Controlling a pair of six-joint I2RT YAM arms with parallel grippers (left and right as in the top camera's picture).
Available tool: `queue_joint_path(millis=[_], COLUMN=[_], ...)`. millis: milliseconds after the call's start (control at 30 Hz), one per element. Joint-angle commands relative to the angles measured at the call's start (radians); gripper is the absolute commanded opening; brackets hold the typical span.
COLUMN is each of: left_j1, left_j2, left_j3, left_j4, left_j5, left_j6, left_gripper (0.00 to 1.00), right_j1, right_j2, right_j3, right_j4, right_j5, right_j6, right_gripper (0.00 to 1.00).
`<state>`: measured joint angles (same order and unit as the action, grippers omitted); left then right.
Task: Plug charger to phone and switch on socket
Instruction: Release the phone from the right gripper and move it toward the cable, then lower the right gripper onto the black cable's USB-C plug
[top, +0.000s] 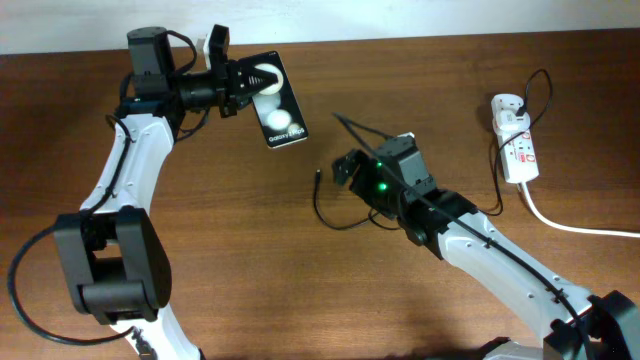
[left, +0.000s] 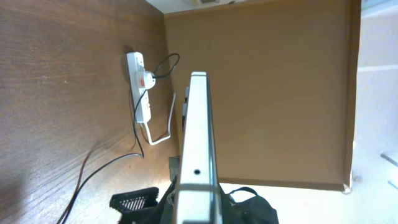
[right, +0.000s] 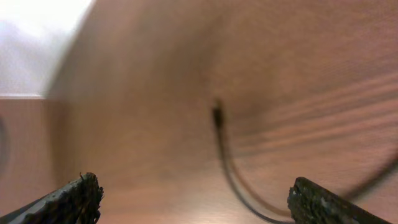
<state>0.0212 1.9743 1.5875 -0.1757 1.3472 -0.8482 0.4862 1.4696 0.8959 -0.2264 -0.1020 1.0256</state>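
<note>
The left hand (top: 243, 86) is clamping one short end of the phone (top: 277, 102), holding it near the worktop's (top: 250, 250) far edge with the glossy face turned upward. The right hand (top: 345, 168) is hovering wide open and gripping nothing. It is just beside the charger's plug tip (top: 317, 176), which is lying well apart from the phone. The right arm is crossing over the cable's loop. The socket (top: 516, 145) is sitting off to one side, its thick white cord (top: 570, 225) trailing away. Brown wood grain is meeting a pale wall (top: 400, 15).

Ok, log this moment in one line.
left fingers: gripping phone | right fingers: open, near charger tip | charger: not in phone
</note>
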Motion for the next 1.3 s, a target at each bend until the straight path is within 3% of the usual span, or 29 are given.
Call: queue_joint_path(millis=[0, 233, 367, 733, 867, 1033, 1267], left_j1=[0.027, 0.034, 0.054, 0.177, 0.203, 0.203, 0.217], left_j2=[-0.003, -0.003, -0.003, -0.003, -0.003, -0.003, -0.003], left_j3=[0.008, 0.008, 0.008, 0.008, 0.008, 0.008, 0.008], left_j4=[0.005, 0.002, 0.001, 0.001, 0.001, 0.001, 0.002], left_j5=[0.079, 0.105, 0.105, 0.150, 0.151, 0.158, 0.158], left_j6=[0.035, 0.096, 0.103, 0.103, 0.105, 0.107, 0.107], left_gripper=[0.00, 0.00, 0.00, 0.00, 0.00, 0.00, 0.00], right_j1=[0.005, 0.005, 0.005, 0.005, 0.005, 0.005, 0.005], right_j2=[-0.003, -0.003, -0.003, -0.003, -0.003, 0.039, 0.324], right_j3=[0.005, 0.005, 0.005, 0.066, 0.190, 0.361, 0.707], right_j4=[-0.059, -0.160, -0.200, -0.383, -0.483, -0.583, -0.775], right_j5=[0.002, -0.128, -0.157, -0.154, -0.135, -0.096, -0.098], right_j6=[-0.236, -0.563, -0.584, -0.584, -0.584, -0.585, -0.611], right_gripper=[0.99, 1.00, 0.81, 0.57, 0.50, 0.48, 0.41])
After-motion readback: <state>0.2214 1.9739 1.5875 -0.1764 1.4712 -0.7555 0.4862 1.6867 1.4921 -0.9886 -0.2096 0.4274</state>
